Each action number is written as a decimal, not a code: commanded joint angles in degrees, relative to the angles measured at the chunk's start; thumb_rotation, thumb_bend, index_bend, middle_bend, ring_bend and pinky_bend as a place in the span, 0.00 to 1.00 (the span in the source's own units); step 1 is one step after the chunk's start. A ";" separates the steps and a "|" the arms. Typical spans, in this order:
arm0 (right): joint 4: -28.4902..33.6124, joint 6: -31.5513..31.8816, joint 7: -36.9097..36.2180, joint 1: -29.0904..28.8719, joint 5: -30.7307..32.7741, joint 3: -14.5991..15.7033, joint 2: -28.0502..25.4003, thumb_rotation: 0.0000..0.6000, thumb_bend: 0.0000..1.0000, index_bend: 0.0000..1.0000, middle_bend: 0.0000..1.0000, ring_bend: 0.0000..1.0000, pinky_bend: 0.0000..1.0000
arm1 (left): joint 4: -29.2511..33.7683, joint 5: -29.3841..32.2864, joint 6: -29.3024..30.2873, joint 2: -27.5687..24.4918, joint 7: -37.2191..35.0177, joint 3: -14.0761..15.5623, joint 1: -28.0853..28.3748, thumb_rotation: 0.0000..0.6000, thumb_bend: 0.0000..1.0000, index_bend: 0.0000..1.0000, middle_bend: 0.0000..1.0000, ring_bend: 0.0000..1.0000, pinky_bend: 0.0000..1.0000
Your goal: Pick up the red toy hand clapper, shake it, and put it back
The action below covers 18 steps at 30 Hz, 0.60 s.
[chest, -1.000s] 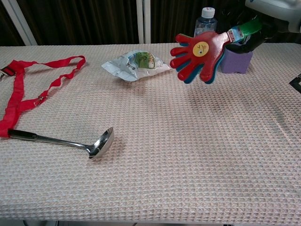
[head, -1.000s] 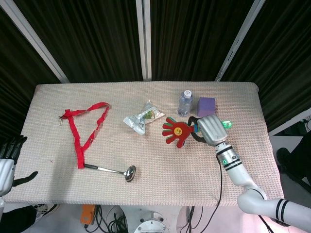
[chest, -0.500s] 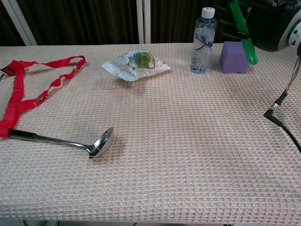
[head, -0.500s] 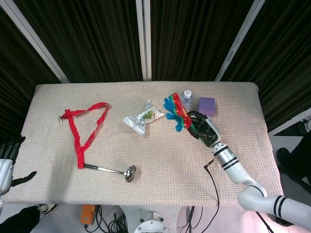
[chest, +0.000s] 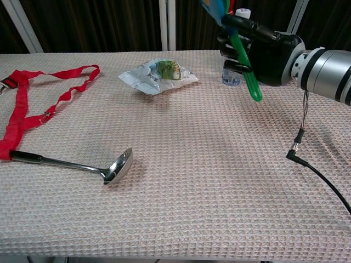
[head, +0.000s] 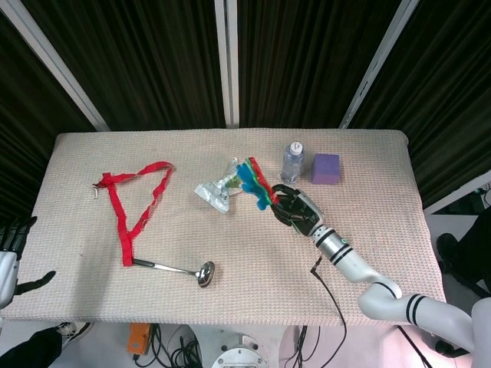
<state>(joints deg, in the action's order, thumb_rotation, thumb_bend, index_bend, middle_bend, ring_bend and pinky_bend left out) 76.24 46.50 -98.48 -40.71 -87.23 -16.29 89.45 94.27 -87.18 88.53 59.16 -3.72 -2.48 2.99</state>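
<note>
At the far left edge of the head view, the left robot hand (head: 11, 244) hangs off the near-left corner of the table (head: 77, 291), fingers apart and holding nothing; it takes no part in the job as things stand.

On the left of the table lies a red strap (head: 126, 203), and just near of it a ladle (head: 180, 269), its handle end touching the strap's near tip. Toward the middle, at the far side, sits a snack bag (head: 222, 186).

Right of the bag, the clapper (head: 253, 182) is in the air, gripped by its green handle (chest: 248, 71) in the right robot hand (head: 294, 206). The chest view shows the fingers wrapped round the handle, its tip pointing down and near, while the clapper's red and blue leaves rise out of the top of that view. In the head view the leaves tilt up toward the far left, just above the bag's right edge.

Behind the hand stands a bottle (head: 291, 162), and right of it a purple block (head: 325, 169). A black cable (chest: 318, 172) trails from the arm over the near-right table.

By my reading, the pick-up is done and the shake is under way, or close to it, since the clapper is held high and tilted. Putting it back on the table is left to do.
</note>
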 commanded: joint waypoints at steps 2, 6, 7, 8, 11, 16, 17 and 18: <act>-5.18 6.19 76.73 -2.39 3.03 2.29 10.58 1.00 0.46 0.99 0.72 0.75 0.97 | -0.12 -0.04 0.12 0.09 -0.15 0.03 -0.09 1.00 0.06 0.07 0.04 0.00 0.01; -4.66 9.28 93.67 -2.71 3.27 2.78 12.07 1.00 0.46 0.99 0.72 0.77 0.97 | -0.02 -0.38 0.34 0.15 0.16 0.06 -0.11 1.00 0.06 0.07 0.04 0.00 0.01; -4.54 9.44 96.18 -2.92 3.39 2.86 12.29 1.00 0.46 0.99 0.72 0.77 0.97 | 0.09 -0.47 0.35 0.10 0.30 0.07 -0.09 1.00 0.06 0.07 0.04 0.00 0.01; -3.97 9.22 98.78 -3.24 3.82 2.82 12.26 1.00 0.46 0.99 0.72 0.77 0.97 | 0.26 -0.54 0.34 0.00 0.51 0.06 -0.05 1.00 0.06 0.07 0.04 0.00 0.01; -1.92 9.73 102.78 -3.91 4.33 2.17 11.73 1.00 0.46 0.99 0.72 0.77 0.97 | 0.57 -0.44 0.34 -0.11 0.71 -0.10 0.04 1.00 0.06 0.07 0.04 0.00 0.01; 2.41 12.82 96.93 -3.00 6.06 0.06 12.04 1.00 0.46 0.98 0.72 0.77 0.97 | 0.54 -0.31 -0.01 0.11 0.92 -0.19 0.26 1.00 0.06 0.07 0.04 0.00 0.01; 3.14 13.37 94.59 -2.67 6.48 -0.35 12.19 1.00 0.46 0.98 0.72 0.77 0.97 | 0.51 -0.29 -0.08 0.16 0.97 -0.21 0.31 1.00 0.06 0.07 0.04 0.00 0.01; 3.92 13.93 91.92 -2.30 6.89 -0.82 12.31 1.00 0.46 0.98 0.72 0.77 0.97 | 0.55 -0.30 -0.01 0.12 0.98 -0.24 0.30 1.00 0.06 0.07 0.04 0.00 0.01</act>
<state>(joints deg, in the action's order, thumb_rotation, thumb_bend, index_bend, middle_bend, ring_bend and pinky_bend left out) 75.84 55.08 2.82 -43.14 -83.35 -15.32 98.86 94.83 -87.50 88.52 59.29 -2.74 -2.71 3.29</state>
